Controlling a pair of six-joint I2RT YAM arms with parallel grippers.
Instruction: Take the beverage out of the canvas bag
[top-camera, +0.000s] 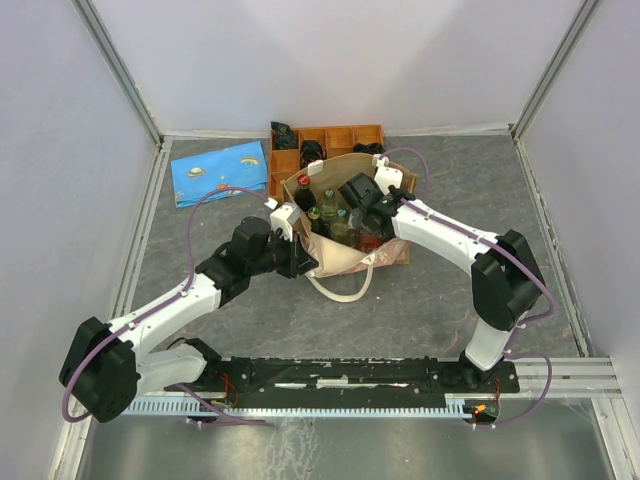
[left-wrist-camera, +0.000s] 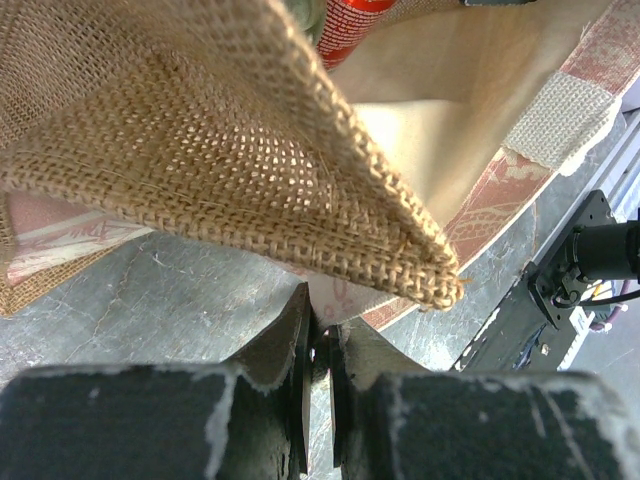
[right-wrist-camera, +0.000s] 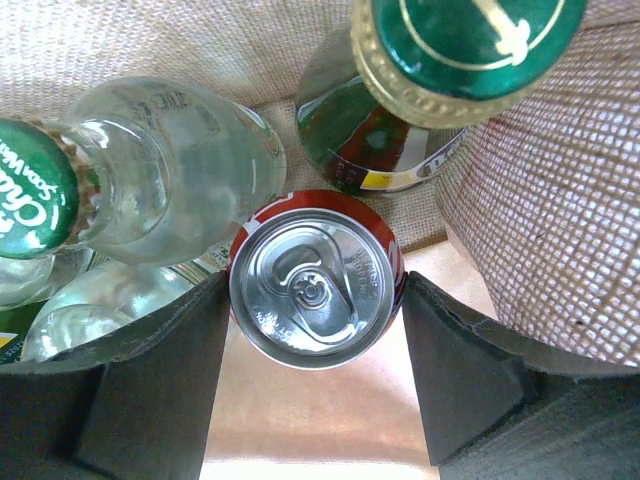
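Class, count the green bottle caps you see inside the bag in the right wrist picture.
2. One green cap tops the clear bottle at the left edge; another green cap tops the dark bottle at upper right. Others may be hidden.

My left gripper (left-wrist-camera: 318, 370): jaws pinched tight together, arm stretched forward, low. My right gripper (right-wrist-camera: 315, 300): jaws spread wide, pointing straight down, arm bent inward.

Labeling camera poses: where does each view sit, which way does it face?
Top external: above and behind the bases, facing down at both arms and the canvas bag.
Left wrist: low beside the bag, facing its wall; left gripper pinches fabric.
Right wrist: inside the bag, facing down; right gripper straddles the red can.
Shared: the bag.
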